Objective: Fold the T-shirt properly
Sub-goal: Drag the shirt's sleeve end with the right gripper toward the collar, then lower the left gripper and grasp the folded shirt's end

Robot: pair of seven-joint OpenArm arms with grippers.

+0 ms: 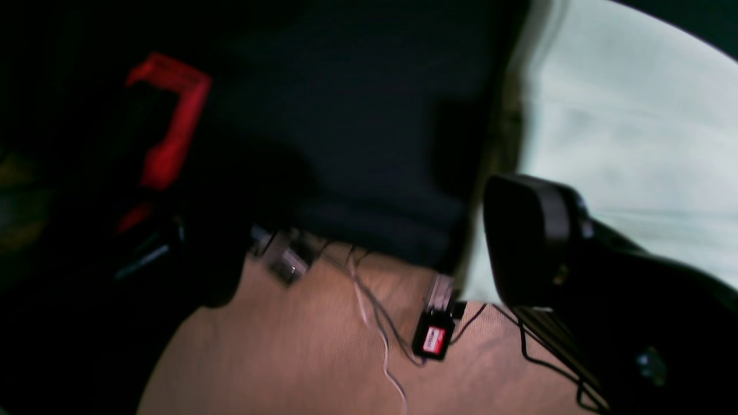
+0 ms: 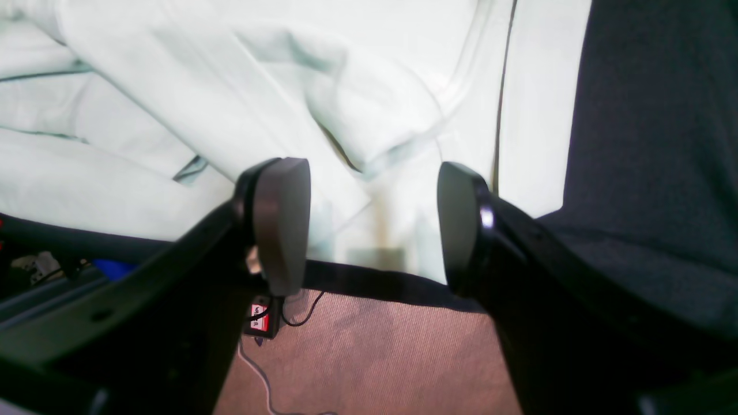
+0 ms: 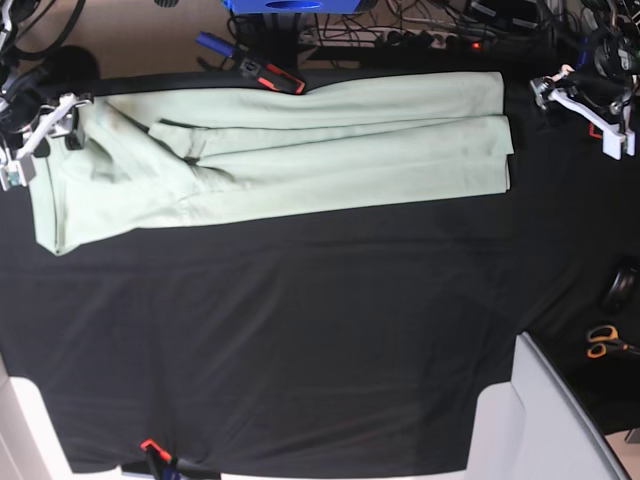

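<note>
Jaws of the right gripper (image 2: pixel 369 225) stand apart and empty, poised at the T-shirt's (image 3: pixel 300 150) bunched end; the left gripper's (image 3: pixel 585 100) jaws are parted too. The shirt lies as a long band across the far side of the black surface (image 3: pixel 300 340). Judged: lengthwise folding done, crosswise folds remaining.
</note>
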